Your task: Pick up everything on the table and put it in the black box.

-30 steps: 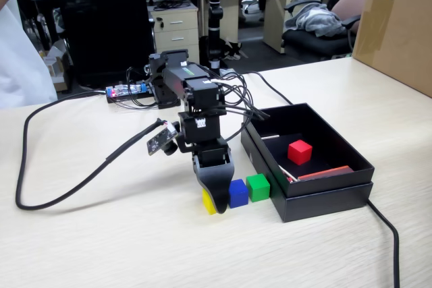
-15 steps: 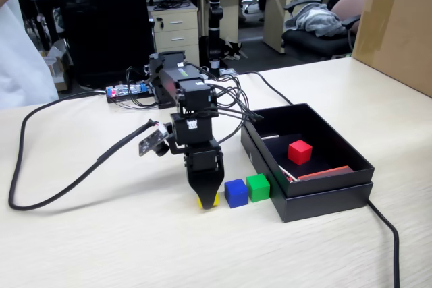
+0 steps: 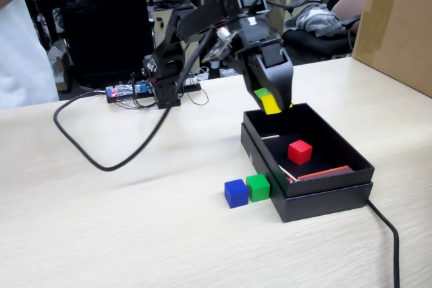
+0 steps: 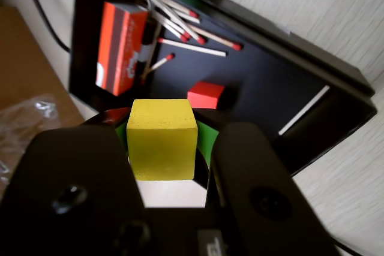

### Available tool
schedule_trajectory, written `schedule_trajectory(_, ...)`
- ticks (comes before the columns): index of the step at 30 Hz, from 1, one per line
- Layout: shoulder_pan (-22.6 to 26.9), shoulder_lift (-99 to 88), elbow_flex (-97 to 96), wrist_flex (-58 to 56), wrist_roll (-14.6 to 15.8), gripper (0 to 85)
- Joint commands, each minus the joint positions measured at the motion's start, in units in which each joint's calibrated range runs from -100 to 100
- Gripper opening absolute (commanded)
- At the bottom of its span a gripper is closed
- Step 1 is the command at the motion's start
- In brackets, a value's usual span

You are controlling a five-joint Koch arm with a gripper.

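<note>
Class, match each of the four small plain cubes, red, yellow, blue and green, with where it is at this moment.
Things:
1. small red cube
2. small yellow cube
3. small blue cube
4. small green cube

Places:
A. on the table, touching the shallow black cardboard box
B. in the gripper, above the box
C. inside the box
D. on the table, left of another cube in the fixed view

Pairs: 1-C, 2-B, 3-D, 4-A

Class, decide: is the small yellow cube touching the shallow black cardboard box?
Apart. The fixed view shows the yellow cube clamped in the gripper, held in the air above the black box.
</note>
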Motion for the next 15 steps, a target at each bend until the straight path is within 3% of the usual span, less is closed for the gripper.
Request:
schedule_trajectory(1,1.17,3.45,5.15,0.09,1.32,13.2)
schedule_trajectory(15,-0.2,19.86,5.15,0.27,2.0,13.7)
